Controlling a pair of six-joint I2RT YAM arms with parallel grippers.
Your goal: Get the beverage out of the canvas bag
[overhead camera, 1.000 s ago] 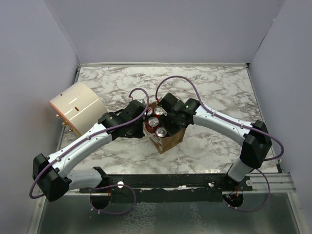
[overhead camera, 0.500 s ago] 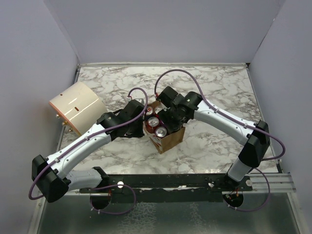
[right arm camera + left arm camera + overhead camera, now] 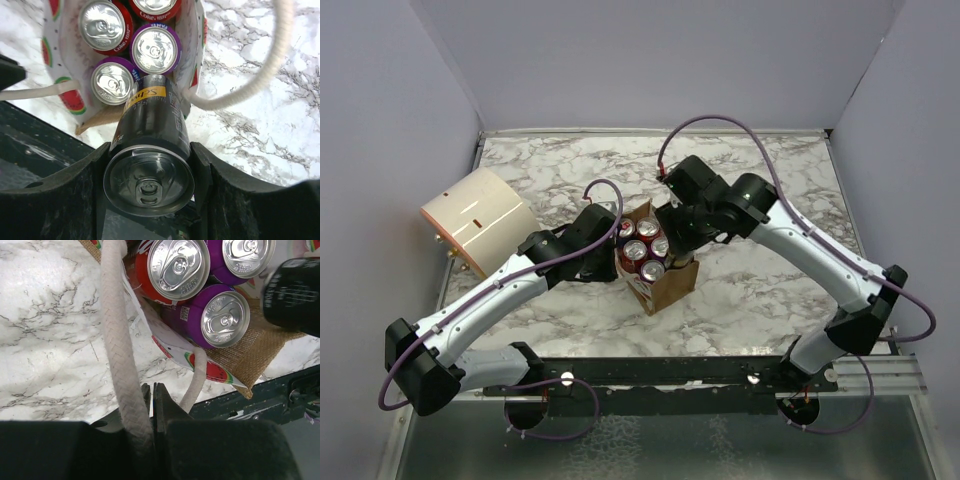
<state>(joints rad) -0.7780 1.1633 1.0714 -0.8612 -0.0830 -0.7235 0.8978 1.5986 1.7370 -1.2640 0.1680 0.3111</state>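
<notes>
We note cream cylinder [image 3: 478, 220] lying on its side at left edge of white-grey marble tabletop [image 3: 770, 180], small orange mark on curved side. Lavender walls [image 3: 650, 60] enclose three sides. Black rail [image 3: 650, 370] runs along near edge.

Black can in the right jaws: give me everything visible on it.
The black can is a glossy dark metal beverage can with a yellow label band carrying partial lettering. Its dark-tinted lid, pull tab unopened, faces the wrist camera. The right gripper clamps its upper body between both jaws. Its base sits at the canvas bag mouth, over the purple cans; contact with them is unclear.
</notes>
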